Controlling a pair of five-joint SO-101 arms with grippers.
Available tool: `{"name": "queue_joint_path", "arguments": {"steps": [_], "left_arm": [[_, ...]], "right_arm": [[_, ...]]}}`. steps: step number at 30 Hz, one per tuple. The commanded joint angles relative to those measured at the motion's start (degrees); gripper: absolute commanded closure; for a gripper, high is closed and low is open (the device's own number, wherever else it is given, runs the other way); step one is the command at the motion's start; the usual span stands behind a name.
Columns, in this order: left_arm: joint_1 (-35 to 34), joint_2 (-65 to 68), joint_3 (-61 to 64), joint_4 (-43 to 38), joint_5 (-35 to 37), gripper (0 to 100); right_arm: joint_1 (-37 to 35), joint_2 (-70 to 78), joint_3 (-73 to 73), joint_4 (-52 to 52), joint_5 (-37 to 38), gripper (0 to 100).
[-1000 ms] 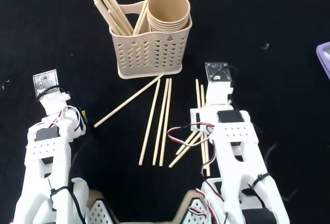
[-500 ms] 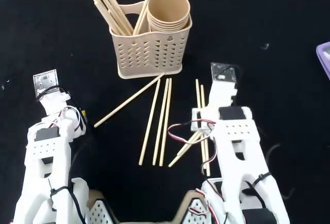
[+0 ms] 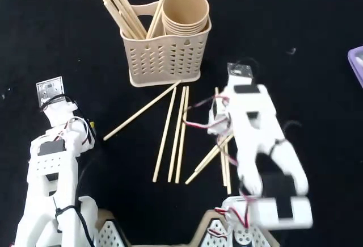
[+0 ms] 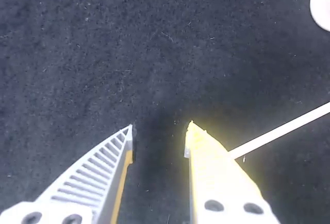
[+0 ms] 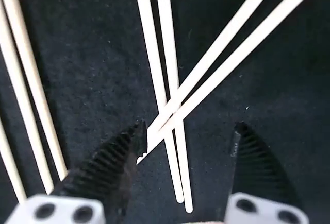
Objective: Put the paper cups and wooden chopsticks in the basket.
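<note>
Right tool point(image 5: 188, 128) spread over crossed chopsticks point(image 5: 206, 74) on the table point(image 3: 317, 88) near the basket point(image 3: 164, 59); cups point(image 3: 185, 8) and some chopsticks already in it, several loose ones left. Left tool point(image 4: 160, 128) spread, empty.

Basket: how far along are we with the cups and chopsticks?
Done: the paper cups sit stacked in the basket with several chopsticks. In hand: nothing yet; the right gripper is open over the crossed chopsticks, the left gripper open over bare cloth. Left: about eight loose chopsticks on the cloth.
</note>
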State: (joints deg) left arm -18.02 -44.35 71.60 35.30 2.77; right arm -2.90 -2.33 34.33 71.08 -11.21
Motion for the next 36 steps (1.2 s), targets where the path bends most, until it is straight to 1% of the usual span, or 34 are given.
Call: {"name": "queue_joint_path", "arguments": {"steps": [1,5,10,12,22,25,31,35,36], "left_arm": [[-0.48,0.09,-1.54,-0.97,0.44,83],[-0.48,0.09,-1.63,-0.97,0.44,83],[-0.48,0.09,-1.71,-0.97,0.44,83],[-0.48,0.09,-1.71,-0.97,0.44,83],[-0.48,0.09,-1.71,-0.97,0.44,83],[-0.48,0.09,-1.71,-0.97,0.44,83],[-0.48,0.09,-1.71,-0.97,0.44,83],[-0.48,0.09,-1.71,-0.97,0.44,83],[-0.48,0.09,-1.71,-0.97,0.44,83]], "right_arm": [[1.23,6.55,-7.43,2.2,-0.7,74.3],[0.97,10.68,-9.27,2.37,-0.35,75.7],[1.23,10.68,-9.27,2.11,-0.26,92.2],[1.23,10.68,-9.54,1.93,-0.18,96.2],[1.23,10.68,-9.54,0.79,-0.18,96.7],[1.23,10.59,-9.45,0.79,0.0,98.8],[1.23,7.16,-9.19,0.44,1.23,98.7],[0.7,5.85,-9.19,0.97,1.32,97.5],[0.35,5.85,-9.1,1.76,1.41,95.1]]}}
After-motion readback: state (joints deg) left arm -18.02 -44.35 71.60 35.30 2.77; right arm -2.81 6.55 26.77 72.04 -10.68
